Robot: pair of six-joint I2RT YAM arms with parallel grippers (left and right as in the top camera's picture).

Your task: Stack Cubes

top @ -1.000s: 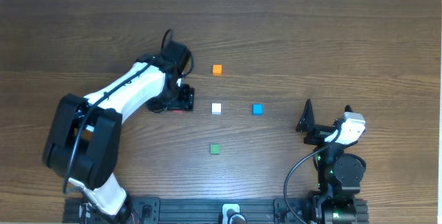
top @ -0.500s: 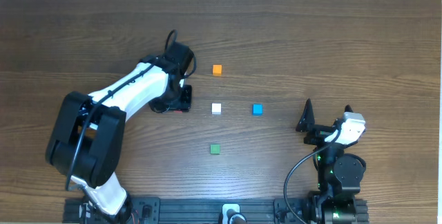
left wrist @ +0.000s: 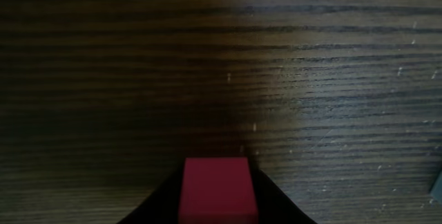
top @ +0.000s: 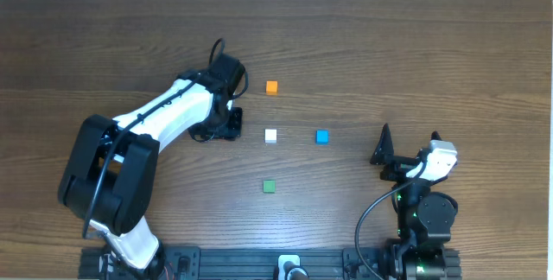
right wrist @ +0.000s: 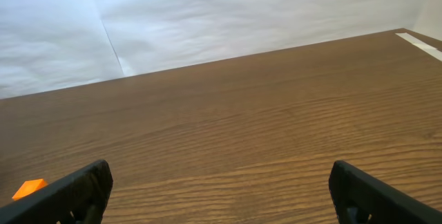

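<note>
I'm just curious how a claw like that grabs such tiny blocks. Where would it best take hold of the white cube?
Probably by two opposite side faces of the white cube, coming straight down from above. It lies flat on the table, and the orange cube, blue cube and green cube stand well apart, leaving finger room on every side.
</note>
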